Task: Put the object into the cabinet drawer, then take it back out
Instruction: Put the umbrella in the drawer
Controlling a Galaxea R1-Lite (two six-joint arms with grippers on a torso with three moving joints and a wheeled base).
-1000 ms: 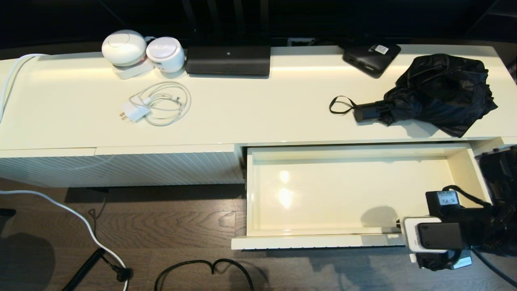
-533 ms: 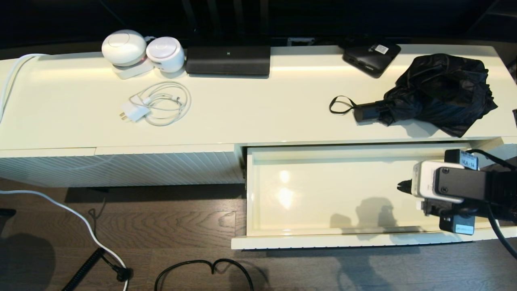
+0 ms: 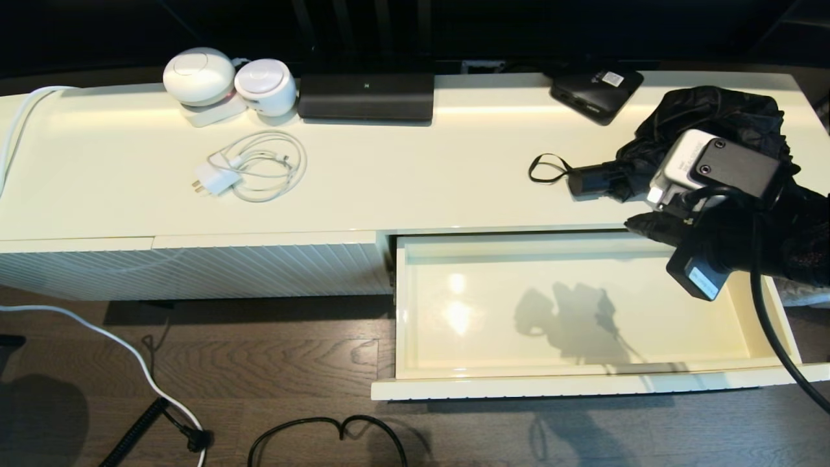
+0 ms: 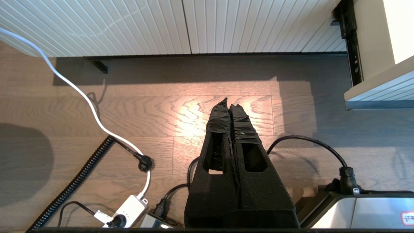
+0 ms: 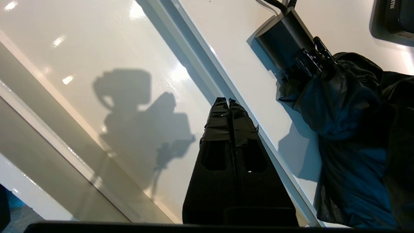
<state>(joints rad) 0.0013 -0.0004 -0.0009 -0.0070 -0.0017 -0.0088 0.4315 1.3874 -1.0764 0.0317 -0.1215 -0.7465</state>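
Note:
The object, a black folding umbrella (image 3: 713,113) with bunchy fabric, a short handle (image 3: 587,179) and a wrist loop, lies on the cabinet top at the right; the right wrist view also shows the umbrella (image 5: 349,129). The cabinet drawer (image 3: 765,305) stands pulled open below it with a glossy cream inside (image 5: 97,64) and nothing in it. My right gripper (image 3: 632,224) is shut and holds nothing; it hovers above the drawer's back right edge, just in front of the umbrella. In its own view the right gripper (image 5: 228,100) has its jaws pressed together. My left gripper (image 4: 229,103) is shut over the floor.
On the cabinet top (image 3: 402,175) sit two white round devices (image 3: 227,81), a long black bar (image 3: 366,96), a flat black box (image 3: 596,87) and a coiled white charger cable (image 3: 249,168). Cables and a power strip (image 4: 129,210) lie on the wooden floor.
My right arm has risen from the drawer's front right corner up and back, over the drawer, to its back edge beside the umbrella. The gripper stayed shut. Nothing else moved.

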